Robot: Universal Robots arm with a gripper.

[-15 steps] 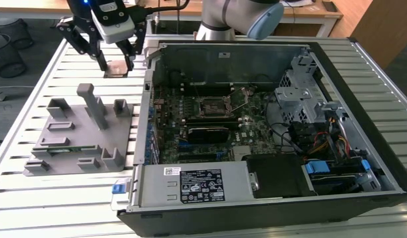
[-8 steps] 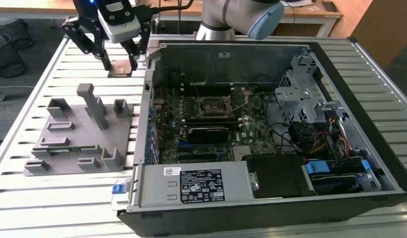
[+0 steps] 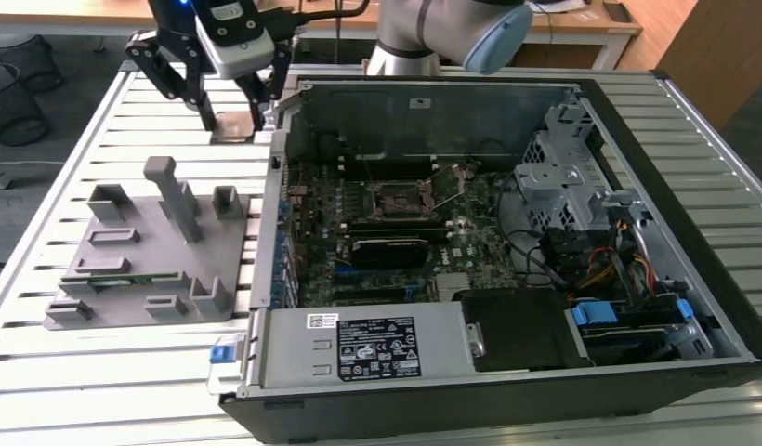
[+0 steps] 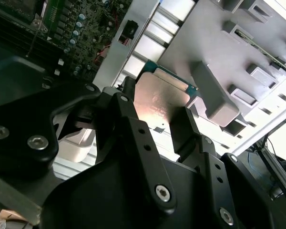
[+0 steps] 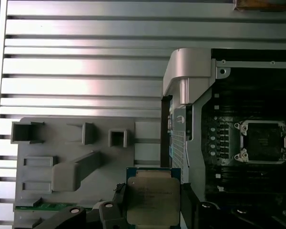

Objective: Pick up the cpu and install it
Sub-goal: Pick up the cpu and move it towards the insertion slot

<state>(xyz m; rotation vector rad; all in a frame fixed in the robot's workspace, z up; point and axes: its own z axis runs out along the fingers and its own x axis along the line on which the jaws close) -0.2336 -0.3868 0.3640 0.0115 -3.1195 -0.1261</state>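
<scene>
**The gripper (image 3: 235,119) holds the cpu (image 5: 152,198) beside the computer case (image 3: 678,307)**

At the exterior view's left, a grey fixture tray (image 3: 121,251) lies on the slatted table (image 3: 109,372). Past its far edge the cpu sits pinched by two opposite edges, seemingly off the slats. Near-square, it lies flat, lid toward the wrist. Its etched print is illegible. Rightward stands the open computer case.

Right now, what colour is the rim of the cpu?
Greenish, around the silvery-grey top of the cpu; the first wrist view shows it best.
</scene>
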